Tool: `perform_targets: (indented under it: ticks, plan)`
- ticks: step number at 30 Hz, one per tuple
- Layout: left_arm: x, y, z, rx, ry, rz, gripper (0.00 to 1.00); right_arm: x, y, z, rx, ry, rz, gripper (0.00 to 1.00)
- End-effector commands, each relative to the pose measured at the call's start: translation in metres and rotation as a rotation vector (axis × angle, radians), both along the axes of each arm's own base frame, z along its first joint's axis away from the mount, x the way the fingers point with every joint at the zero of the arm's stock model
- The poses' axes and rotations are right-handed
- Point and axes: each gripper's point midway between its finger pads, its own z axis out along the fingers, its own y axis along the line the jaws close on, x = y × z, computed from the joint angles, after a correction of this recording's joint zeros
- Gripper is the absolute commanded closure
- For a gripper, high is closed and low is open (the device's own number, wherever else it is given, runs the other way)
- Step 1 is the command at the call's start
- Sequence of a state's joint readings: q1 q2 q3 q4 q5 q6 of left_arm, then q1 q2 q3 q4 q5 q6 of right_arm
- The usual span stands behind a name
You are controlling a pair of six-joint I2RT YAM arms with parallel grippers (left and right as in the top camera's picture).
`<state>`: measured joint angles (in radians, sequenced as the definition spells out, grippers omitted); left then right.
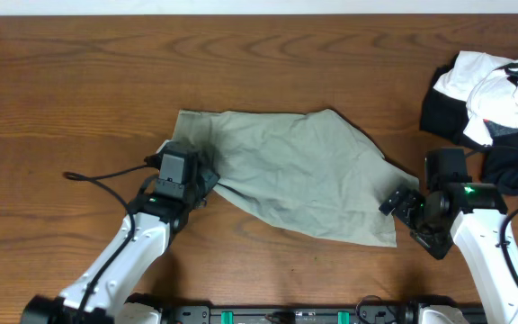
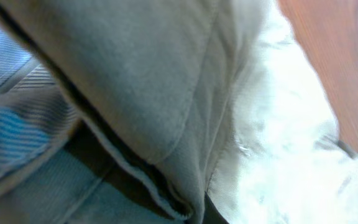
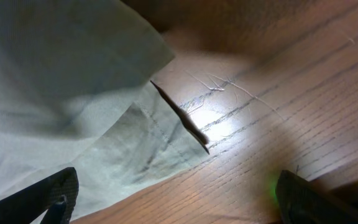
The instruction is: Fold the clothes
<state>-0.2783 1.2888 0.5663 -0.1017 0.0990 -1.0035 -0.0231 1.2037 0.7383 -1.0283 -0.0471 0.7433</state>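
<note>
The khaki garment (image 3: 61, 93) lies with its hemmed corner flat on the wooden table (image 3: 278, 93); the right end effector (image 3: 179, 196) gapes wide.

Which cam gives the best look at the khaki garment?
Overhead: whole khaki garment spread out, outline clear. Left wrist: blurred close-up of seams. Right wrist: only one corner.

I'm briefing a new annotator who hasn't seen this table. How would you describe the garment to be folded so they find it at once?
Start from the brown wooden table; near its middle a single khaki garment lies spread out, wrinkled. Unlike the heap of black and white clothes at the far right edge, it is one plain grey-beige piece, unpatterned.
</note>
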Motion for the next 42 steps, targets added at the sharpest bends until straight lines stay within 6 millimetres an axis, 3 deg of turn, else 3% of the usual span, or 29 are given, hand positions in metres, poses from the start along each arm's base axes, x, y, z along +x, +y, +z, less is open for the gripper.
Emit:
perform_targets:
  ticks: [1, 8, 14, 17, 19, 23, 28, 32, 35, 42]
  plan:
    - [0.009, -0.001, 0.039, 0.049, -0.098, -0.069, 0.94, 0.006, 0.003, 0.009, 0.017, -0.046, 0.048, 0.01]
    - [-0.005, 0.008, 0.073, 0.071, -0.152, -0.067, 0.94, 0.018, 0.059, 0.042, 0.336, -0.182, 0.14, 0.01]
    - [-0.009, 0.009, 0.119, 0.066, -0.285, -0.087, 0.94, 0.017, 0.076, 0.055, 0.445, -0.21, 0.146, 0.01]
    - [-0.01, 0.01, 0.148, 0.082, -0.36, -0.111, 0.94, 0.022, 0.086, 0.062, 0.492, -0.272, 0.268, 0.01]
    - [-0.011, 0.014, 0.156, 0.097, -0.376, -0.097, 0.94, 0.021, 0.09, 0.065, 0.501, -0.298, 0.344, 0.01]
    - [-0.015, 0.028, 0.144, 0.162, -0.325, -0.049, 0.94, 0.019, 0.088, 0.06, 0.399, -0.367, 0.634, 0.01]
    - [-0.015, 0.029, 0.123, 0.187, -0.245, -0.054, 0.94, 0.014, 0.107, 0.061, 0.357, -0.426, 0.919, 0.01]
    - [-0.011, 0.028, 0.11, 0.198, -0.201, -0.059, 0.94, 0.013, 0.132, 0.062, 0.305, -0.458, 1.073, 0.01]
    - [-0.009, 0.028, 0.104, 0.203, -0.182, -0.062, 0.94, 0.013, 0.145, 0.056, 0.166, -0.45, 1.151, 0.01]
    - [-0.006, 0.027, 0.106, 0.2, -0.195, -0.059, 0.94, 0.009, 0.177, 0.058, -0.072, -0.519, 1.291, 0.01]
